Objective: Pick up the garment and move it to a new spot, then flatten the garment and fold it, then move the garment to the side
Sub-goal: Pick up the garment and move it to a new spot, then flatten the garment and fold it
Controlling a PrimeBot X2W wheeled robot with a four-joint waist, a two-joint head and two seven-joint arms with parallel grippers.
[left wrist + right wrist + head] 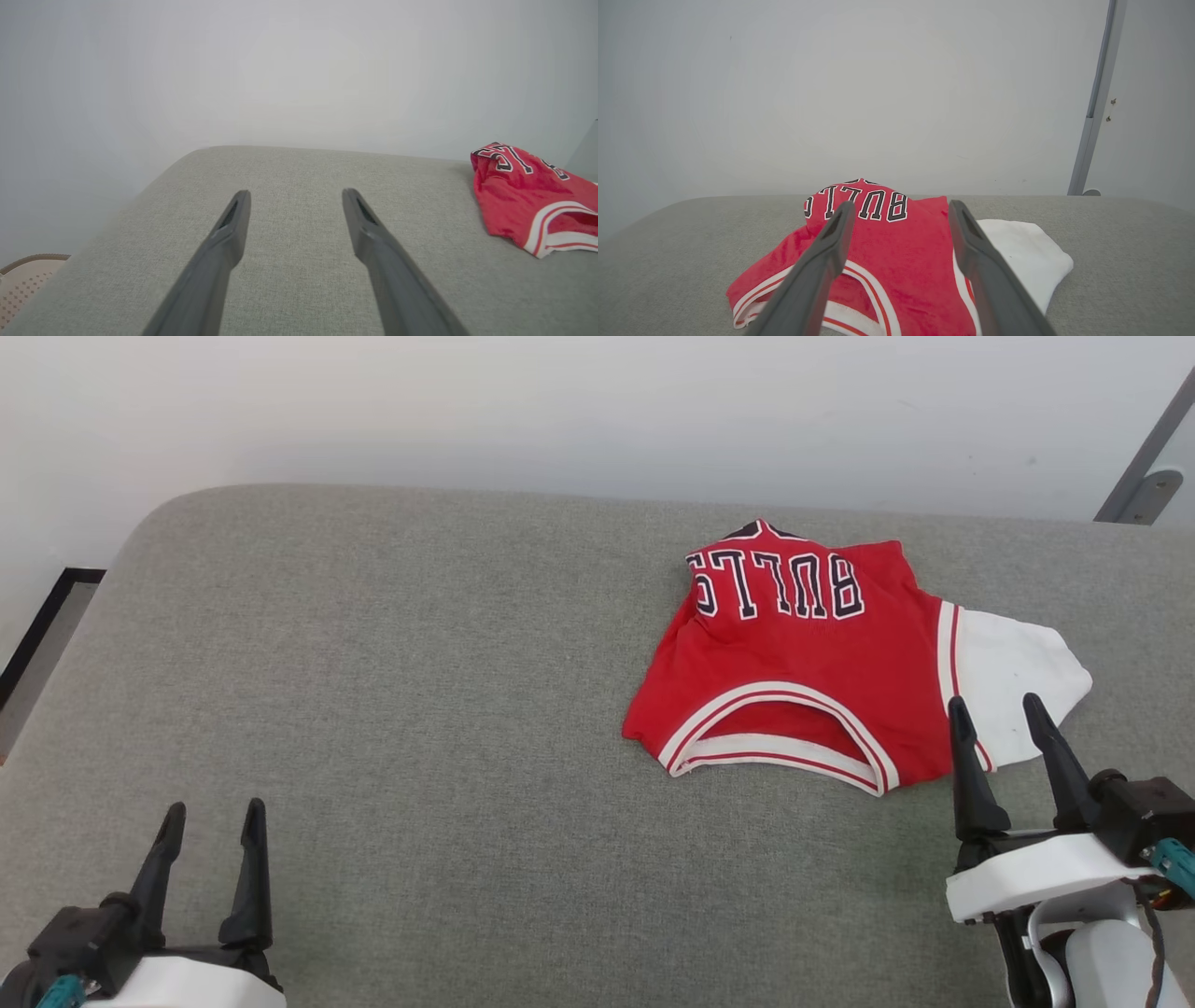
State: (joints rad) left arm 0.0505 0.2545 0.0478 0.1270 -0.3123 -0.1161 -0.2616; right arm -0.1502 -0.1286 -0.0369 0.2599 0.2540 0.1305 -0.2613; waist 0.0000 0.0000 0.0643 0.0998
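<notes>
Garment [803, 663] lies crumpled at upper right on grey cushion [420, 709], right gripper [994, 703] released beside its white flap, left gripper [215, 807] released at lower left.

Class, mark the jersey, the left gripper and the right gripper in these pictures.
jersey [803, 663], head view, plain red middle.
left gripper [215, 805], head view, midway between its open jaws.
right gripper [994, 700], head view, midway between its open jaws.
</notes>
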